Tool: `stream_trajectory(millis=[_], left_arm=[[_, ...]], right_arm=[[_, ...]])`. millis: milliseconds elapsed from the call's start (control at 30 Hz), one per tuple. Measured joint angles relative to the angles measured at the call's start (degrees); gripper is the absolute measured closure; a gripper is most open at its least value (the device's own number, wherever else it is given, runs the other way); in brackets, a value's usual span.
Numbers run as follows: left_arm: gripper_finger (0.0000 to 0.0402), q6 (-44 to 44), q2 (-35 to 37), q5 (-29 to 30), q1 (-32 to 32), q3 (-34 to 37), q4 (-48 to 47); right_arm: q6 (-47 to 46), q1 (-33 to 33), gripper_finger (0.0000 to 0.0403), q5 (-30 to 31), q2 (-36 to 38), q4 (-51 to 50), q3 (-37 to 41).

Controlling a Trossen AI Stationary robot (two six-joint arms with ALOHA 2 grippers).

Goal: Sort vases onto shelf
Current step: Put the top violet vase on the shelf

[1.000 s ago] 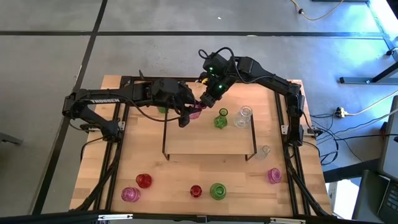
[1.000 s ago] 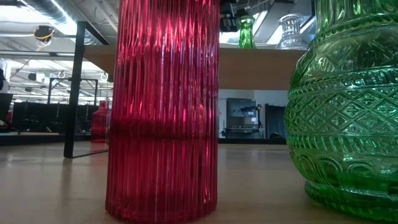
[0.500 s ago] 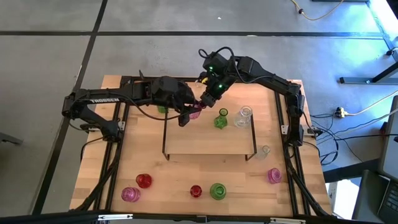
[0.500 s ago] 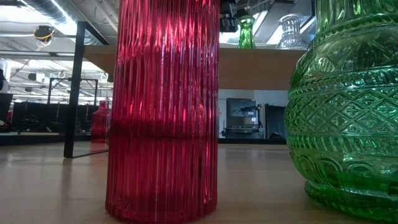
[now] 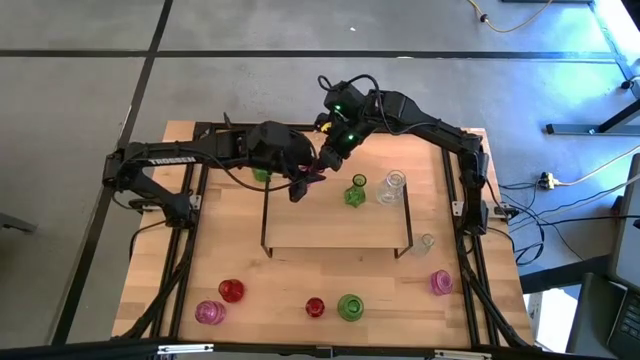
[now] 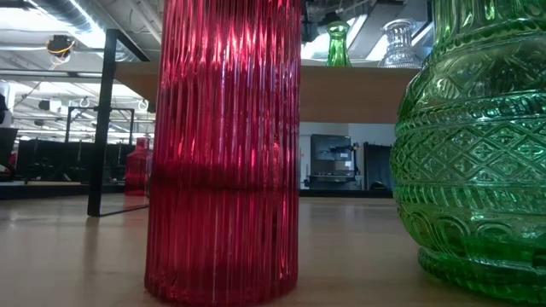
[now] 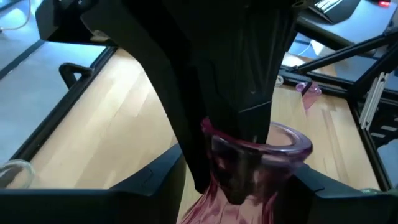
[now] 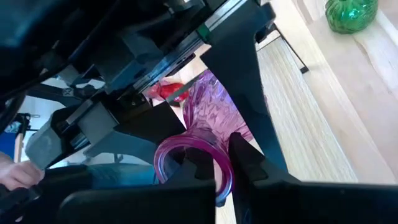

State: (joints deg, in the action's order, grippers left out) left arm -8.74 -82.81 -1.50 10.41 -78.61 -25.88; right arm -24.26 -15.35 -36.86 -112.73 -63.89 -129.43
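Pink glass, see-through and faceted: a small vase [image 5: 314, 181] is held in the air over the back left corner of the low wooden shelf [image 5: 340, 235], caught between both arms. The right end effector [image 8: 222, 163] is pinched shut on the vase's rim, one finger inside the mouth and one outside. The left end effector [image 5: 303, 187] has its fingers either side of the vase's body, parted and seemingly not pressing on it.

Glass like this is probably light, stiff, slippery and easy to chip, so the thick rim or narrow neck looks like the safest place to hold, with gentle pressure.

Counted from above: over the shelf, one pink vase; on it, one green vase [image 5: 355, 192] and one clear vase [image 5: 392, 187]. On the table [image 5: 270, 300] in front: two pink, two red, one green and one small clear. Another green vase [image 5: 261, 176] peeks out behind the left arm. That makes ten visible vases.
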Motion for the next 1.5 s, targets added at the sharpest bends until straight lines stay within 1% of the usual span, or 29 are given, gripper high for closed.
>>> stream_trajectory(millis=[200, 367, 467, 567, 833, 1000, 1133, 1167, 1233, 1267, 1300, 1333, 1400, 1500], left_arm=[[0.0236, -0.1, -0.3, 0.0, 0.0, 0.1, 0.2], [0.0251, 0.7, -0.3, 0.0, -0.1, 0.1, 0.1], [0.0256, 0.7, -0.3, 0.2, -0.1, 0.1, -0.2], [0.0256, -0.5, -0.3, 0.6, -0.1, 0.1, -0.3], [0.0259, -3.0, -0.1, 2.0, -0.1, -0.1, -3.0], [0.0262, -3.0, 0.0, 3.4, -0.4, -0.1, -3.4], [0.0263, -3.6, 0.1, 5.3, -0.4, -0.2, -3.6], [0.0268, -4.1, 0.2, 5.8, -0.4, -0.2, -4.7], [0.0274, -5.4, 0.5, 7.7, -0.1, 0.5, -10.1], [0.0276, -5.7, 0.4, 8.5, 0.0, 0.6, -10.9], [0.0278, -5.7, 0.2, 10.1, 0.1, 0.4, -11.2], [0.0280, -5.7, 0.3, 11.5, 0.0, 0.3, -13.4], [0.0282, -5.7, 0.7, 12.1, -0.2, 0.3, -18.4], [0.0282, -5.7, 0.7, 11.5, -0.2, 0.3, -17.4]], right_arm=[[0.4, 0.0, 0.0402, 1.8, 0.0, -3.5, 0.0], [0.4, 0.0, 0.0402, 2.4, 0.0, -3.9, -0.1], [-0.3, 0.1, 0.0400, 4.5, 0.0, -4.1, -0.1], [-0.4, 0.1, 0.0385, 4.8, 0.0, -3.9, -0.1], [-0.5, 0.1, 0.0327, 4.8, 0.0, -3.4, 0.0], [-0.5, -0.1, 0.0321, 4.8, 0.0, -2.9, -0.1], [0.5, -0.8, 0.0321, 5.8, 0.0, -4.8, -2.3], [0.7, -0.9, 0.0321, 6.2, 0.1, -5.8, -3.0], [1.7, -1.6, 0.0317, 5.7, 1.0, -9.2, -4.7], [2.3, -1.6, 0.0314, 5.8, 1.5, -9.1, -5.8], [2.8, -1.8, 0.0311, 5.8, 1.9, -9.1, -6.0], [3.0, -2.1, 0.0307, 6.1, 2.8, -9.7, -5.6], [3.4, -2.5, 0.0300, 7.0, 3.3, -10.1, -5.3], [3.7, -3.2, 0.0293, 9.1, 4.6, -10.2, -5.4]])
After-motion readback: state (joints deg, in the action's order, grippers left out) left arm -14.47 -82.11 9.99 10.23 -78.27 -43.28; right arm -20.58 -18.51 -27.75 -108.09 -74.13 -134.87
